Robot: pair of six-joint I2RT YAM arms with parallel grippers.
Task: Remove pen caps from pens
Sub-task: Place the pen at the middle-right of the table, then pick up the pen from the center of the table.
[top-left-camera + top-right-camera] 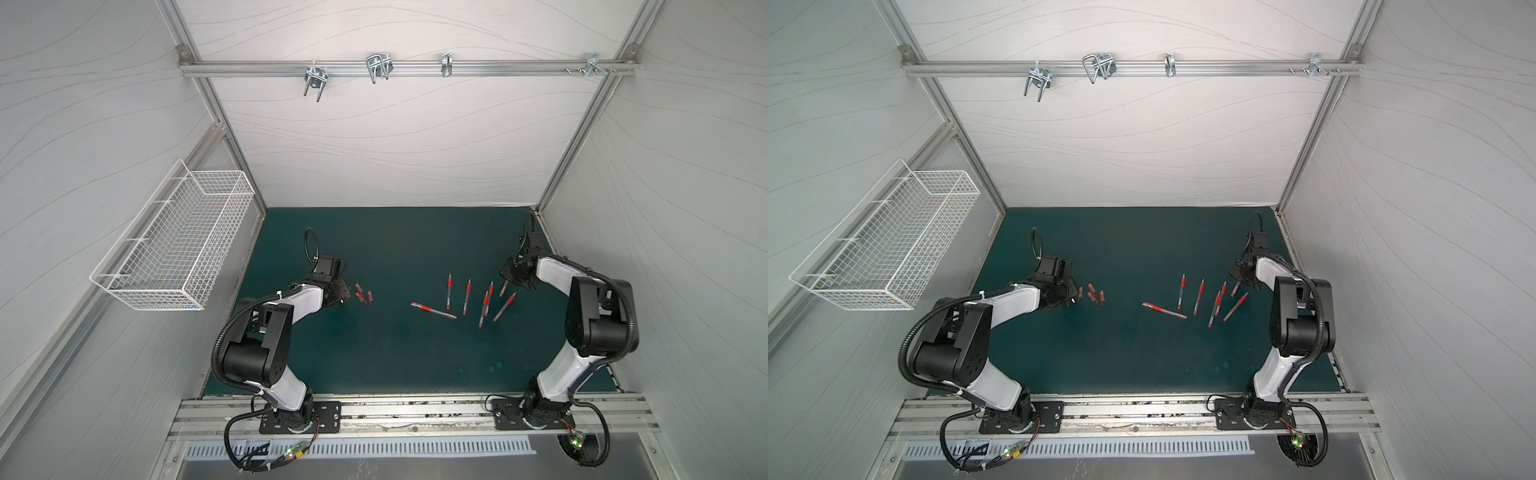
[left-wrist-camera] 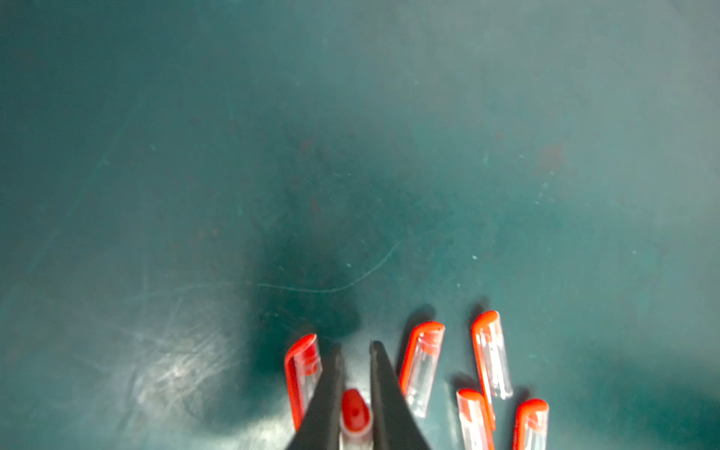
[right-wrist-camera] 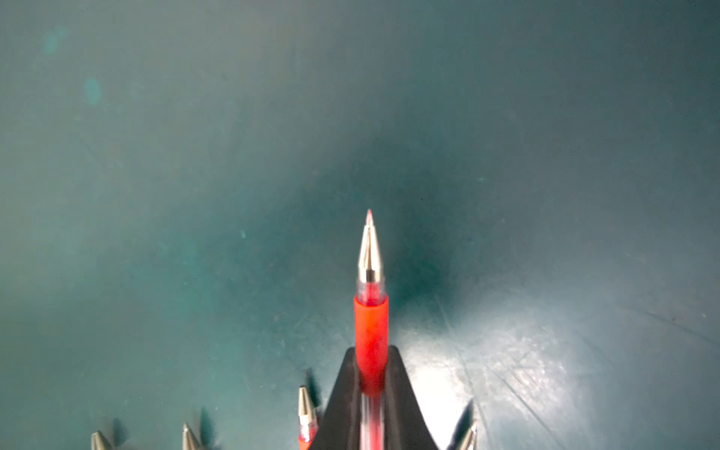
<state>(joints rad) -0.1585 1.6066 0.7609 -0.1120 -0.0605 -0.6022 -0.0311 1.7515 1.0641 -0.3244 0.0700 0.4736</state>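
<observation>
Right claw [image 3: 372,350] clamps a pen [image 3: 370,319]; left claw [image 2: 355,346] slightly parted, cap [image 2: 354,413] between.

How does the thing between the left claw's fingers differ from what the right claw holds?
The cap is short and blunt; the pen is longer, with a bare metal tip. The cap sits between the slightly parted jaws of the left gripper, grip unclear; the right gripper is shut on the pen. Both are red and clear plastic.
</observation>
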